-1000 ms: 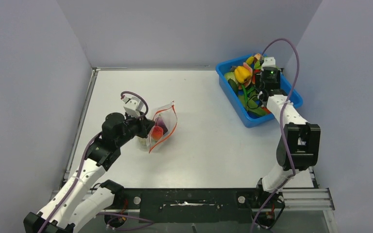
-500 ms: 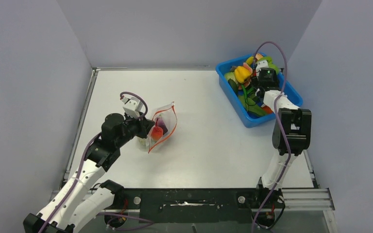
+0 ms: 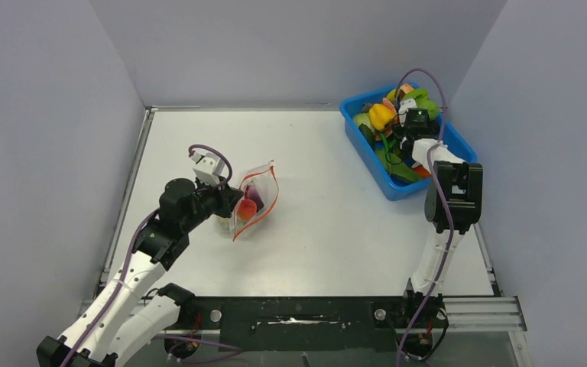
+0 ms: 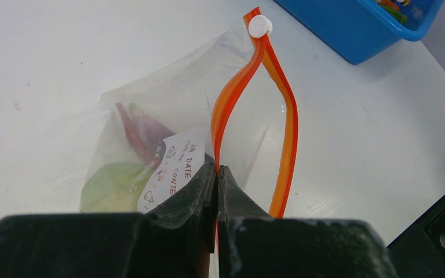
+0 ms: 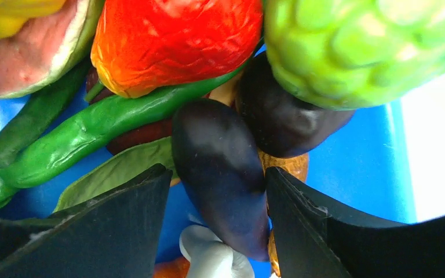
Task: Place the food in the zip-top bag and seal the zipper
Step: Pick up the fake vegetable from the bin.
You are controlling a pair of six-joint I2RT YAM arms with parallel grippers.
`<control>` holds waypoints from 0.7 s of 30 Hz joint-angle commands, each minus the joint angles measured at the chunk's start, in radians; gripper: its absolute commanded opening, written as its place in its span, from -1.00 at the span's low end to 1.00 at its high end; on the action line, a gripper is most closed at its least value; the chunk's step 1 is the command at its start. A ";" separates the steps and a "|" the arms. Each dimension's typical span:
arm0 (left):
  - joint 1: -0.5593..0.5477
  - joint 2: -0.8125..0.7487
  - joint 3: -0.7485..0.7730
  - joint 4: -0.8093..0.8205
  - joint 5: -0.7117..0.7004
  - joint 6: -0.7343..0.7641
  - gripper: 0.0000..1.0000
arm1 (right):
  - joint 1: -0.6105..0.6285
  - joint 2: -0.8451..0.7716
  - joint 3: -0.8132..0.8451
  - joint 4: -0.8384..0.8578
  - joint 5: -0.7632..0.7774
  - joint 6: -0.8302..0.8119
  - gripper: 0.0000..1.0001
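The zip-top bag [image 3: 254,200] stands open at the table's left middle with a purple eggplant, an orange-red piece and a green round one [image 4: 113,186] inside. My left gripper [image 3: 229,202] is shut on one side of the orange-red zipper [image 4: 232,98], holding the mouth open; the pinch shows in the left wrist view [image 4: 216,174]. My right gripper [image 3: 407,138] is down in the blue tub [image 3: 394,191]. Its jaws are open on either side of a dark purple eggplant [image 5: 220,168]; the right finger [image 5: 301,208] touches it and the left stands a little apart.
The tub holds several more toy foods: a yellow pepper [image 3: 382,116], a red-orange fruit [image 5: 174,40], a bumpy green fruit [image 5: 365,46], a green chili [image 5: 110,133] and a second dark eggplant [image 5: 290,116]. The tub's corner shows in the left wrist view [image 4: 347,29].
My right arm has reached further and lower into the tub, its elbow swinging toward the tub. My left gripper and the bag have not moved.
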 commanded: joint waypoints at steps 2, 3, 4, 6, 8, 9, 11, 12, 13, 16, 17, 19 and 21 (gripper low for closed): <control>0.007 -0.022 0.001 0.052 -0.006 0.012 -1.00 | -0.011 -0.001 0.056 0.007 -0.020 0.009 0.17; 0.007 -0.022 0.000 0.052 -0.007 0.012 -1.00 | -0.012 -0.002 0.057 0.007 -0.019 0.008 0.14; 0.007 -0.020 0.000 0.053 -0.007 0.012 -1.00 | -0.011 -0.002 0.060 0.007 -0.016 0.008 0.09; 0.007 -0.015 0.001 0.054 -0.004 0.012 -1.00 | -0.012 -0.006 0.061 0.005 -0.013 0.014 -0.05; 0.007 -0.009 0.000 0.050 0.004 0.012 -1.00 | -0.009 -0.017 0.050 0.005 -0.027 0.017 -0.13; 0.007 -0.009 -0.001 0.051 0.006 0.012 -1.00 | -0.007 -0.023 0.040 0.009 -0.026 0.017 -0.15; 0.007 -0.009 -0.002 0.055 0.008 0.011 -1.00 | -0.005 -0.039 0.026 0.015 -0.018 0.023 -0.17; 0.007 -0.008 -0.002 0.056 0.010 0.010 -1.00 | -0.002 -0.047 0.021 0.013 -0.013 0.027 -0.18; 0.007 -0.007 -0.002 0.057 0.011 0.010 -1.00 | 0.001 -0.057 0.017 0.010 -0.007 0.031 -0.20; 0.007 -0.003 -0.002 0.056 0.015 0.010 -1.00 | 0.020 -0.101 -0.011 0.001 0.017 0.045 -0.25; 0.007 -0.003 -0.003 0.056 0.016 0.010 -1.00 | 0.025 -0.121 -0.027 0.004 0.020 0.057 -0.26; 0.007 -0.004 -0.004 0.054 0.018 0.010 -1.00 | 0.029 -0.168 -0.062 0.017 0.021 0.084 -0.27; 0.007 -0.007 -0.004 0.053 0.015 0.012 -1.00 | 0.037 -0.210 -0.090 0.024 0.014 0.108 -0.28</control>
